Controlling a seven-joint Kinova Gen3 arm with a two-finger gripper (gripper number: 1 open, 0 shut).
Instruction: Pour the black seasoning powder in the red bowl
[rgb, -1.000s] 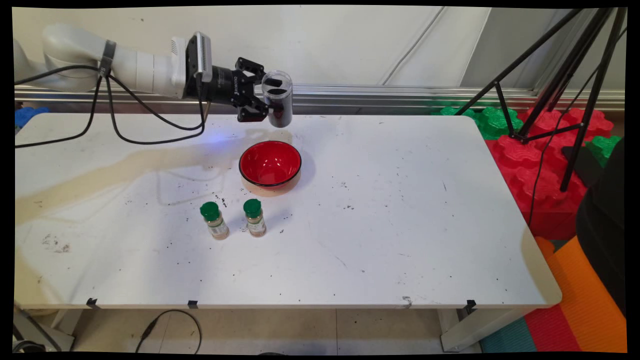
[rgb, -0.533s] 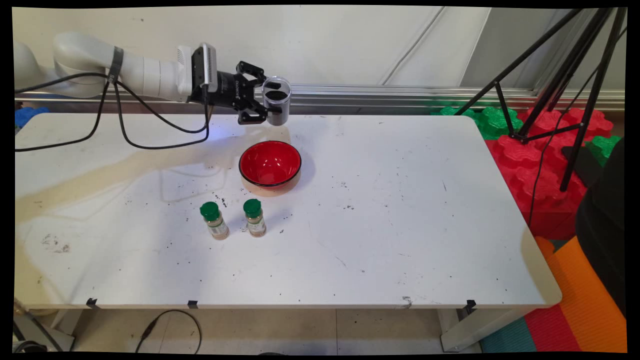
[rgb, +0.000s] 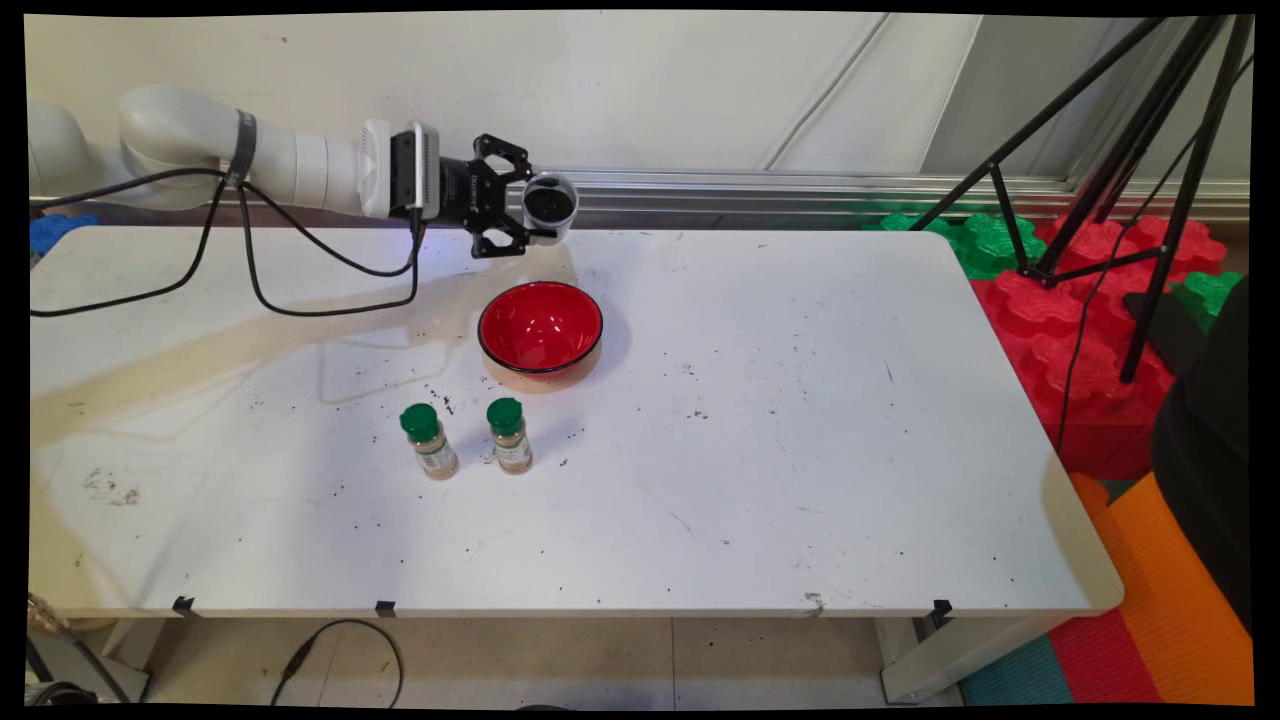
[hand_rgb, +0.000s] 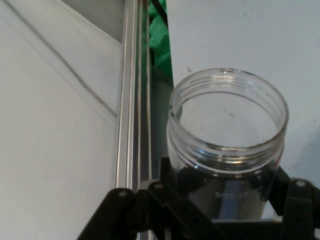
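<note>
Above the white table's (rgb: 800, 450) far edge, the black two-finger gripper (rgb: 522, 207) clenched a lidless clear plastic jar (rgb: 549, 205) of dark grounds, tipped toward the camera, behind the red bowl (rgb: 540, 327).

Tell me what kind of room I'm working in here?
Probably a robot lab or test bench, not a kitchen: a scuffed white table against a bare wall, a black tripod beside it, and red and green foam blocks on the floor.

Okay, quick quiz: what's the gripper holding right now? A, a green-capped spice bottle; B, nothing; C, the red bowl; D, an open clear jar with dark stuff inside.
D: the gripper is clamped on an open clear jar of dark contents, held above the table beyond the red bowl.
</note>
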